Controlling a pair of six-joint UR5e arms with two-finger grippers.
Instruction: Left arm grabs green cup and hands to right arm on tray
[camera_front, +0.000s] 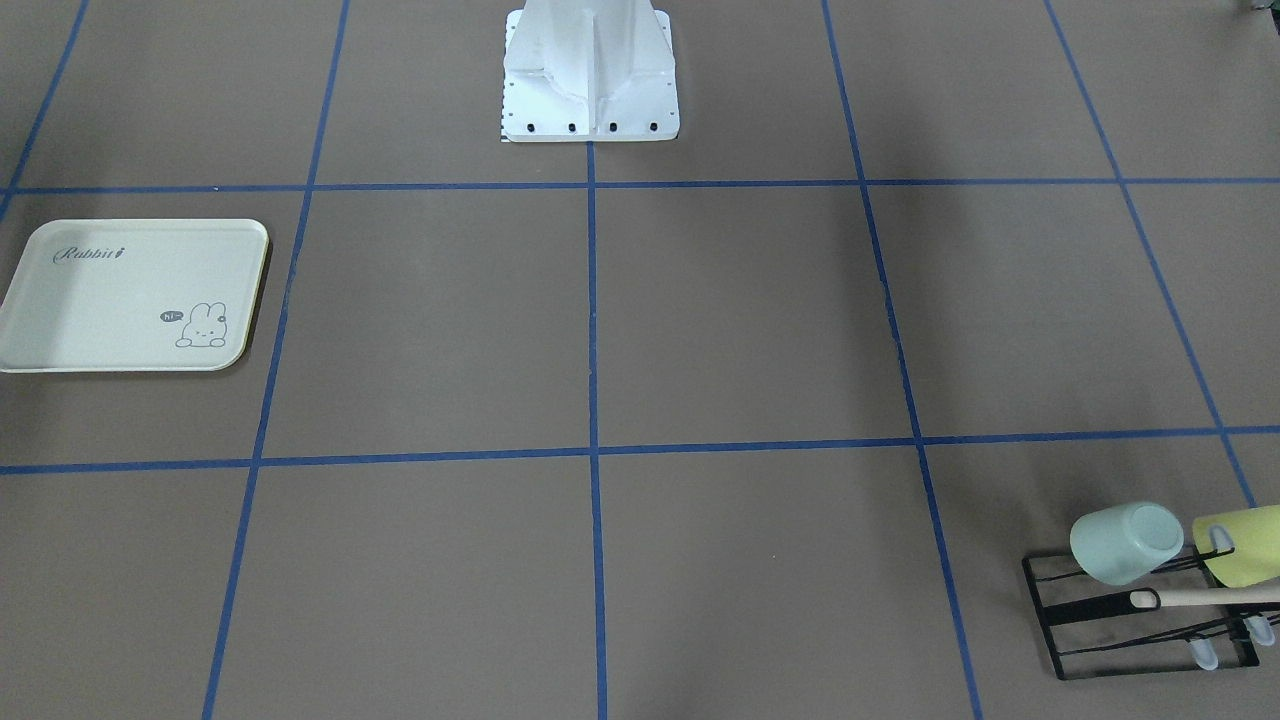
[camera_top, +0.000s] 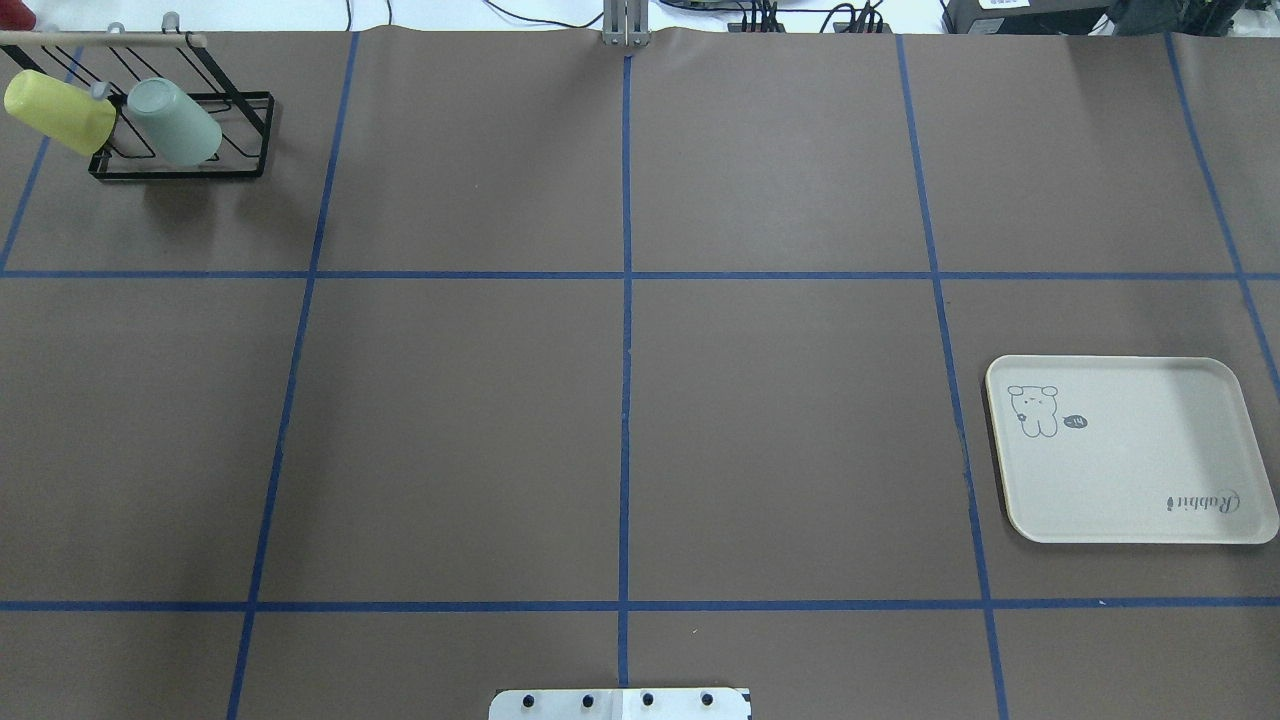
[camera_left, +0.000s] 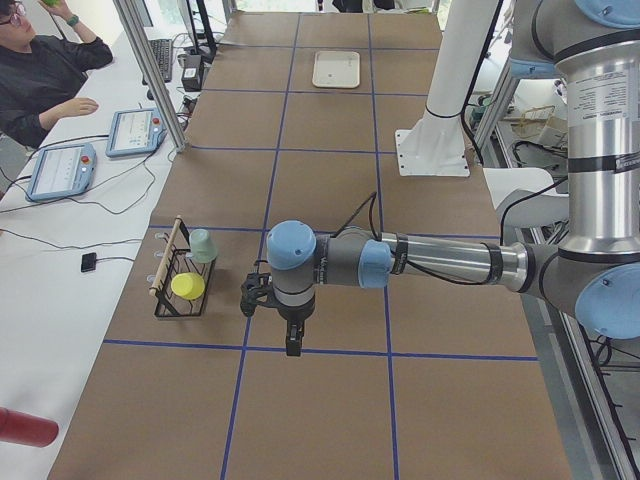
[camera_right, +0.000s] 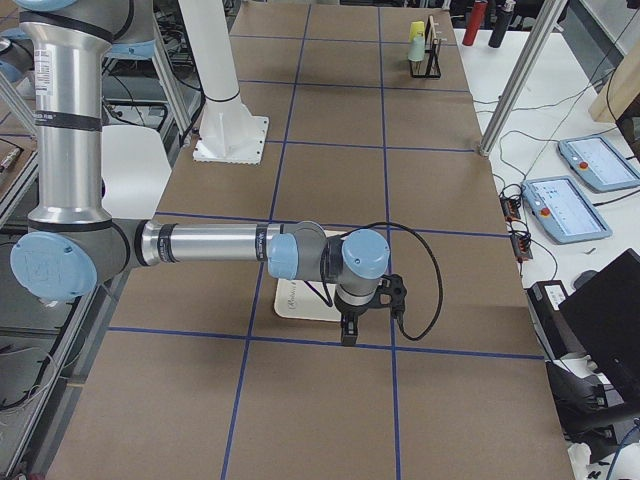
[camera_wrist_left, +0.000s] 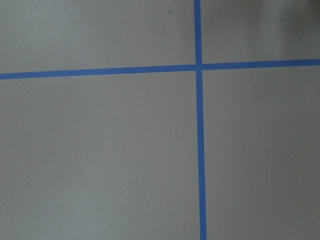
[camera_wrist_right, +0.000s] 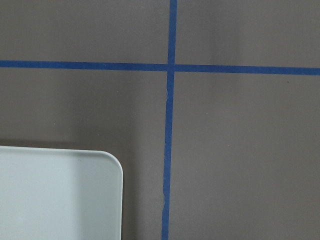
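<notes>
A long table covered in brown paper (camera_top: 450, 420) and divided into squares by blue tape lines (camera_top: 626, 400) fills the scene, with the robot's white metal base plate (camera_front: 590, 70) bolted at the middle of its near edge. In the far corner on the robot's left stands a black wire drying rack (camera_top: 250, 135) topped by a pale wooden bar (camera_top: 100, 39). The small pale mint-green plastic cup (camera_top: 175, 122) leans tilted on this rack, closed base outward, just beside a yellow-green plastic cup (camera_top: 55, 112) that lies closer to the table's left edge. The cream rectangular plastic tray (camera_top: 1130, 500), printed with a grey bunny and "Rabbit" script, lies flat on the table's right side, well apart from the rack. The silver-tube left arm (camera_left: 440, 262) reaches out level over the table, and its black left gripper (camera_left: 292, 348) hangs pointing down above bare paper, near the rack but apart from it. The silver-tube right arm (camera_right: 210, 243) stretches out in the same way, with the right gripper (camera_right: 348, 338) pointing down above the tray's corner. Both grippers show only in the side views, so I cannot tell whether their fingers are apart or together; neither touches the cup
</notes>
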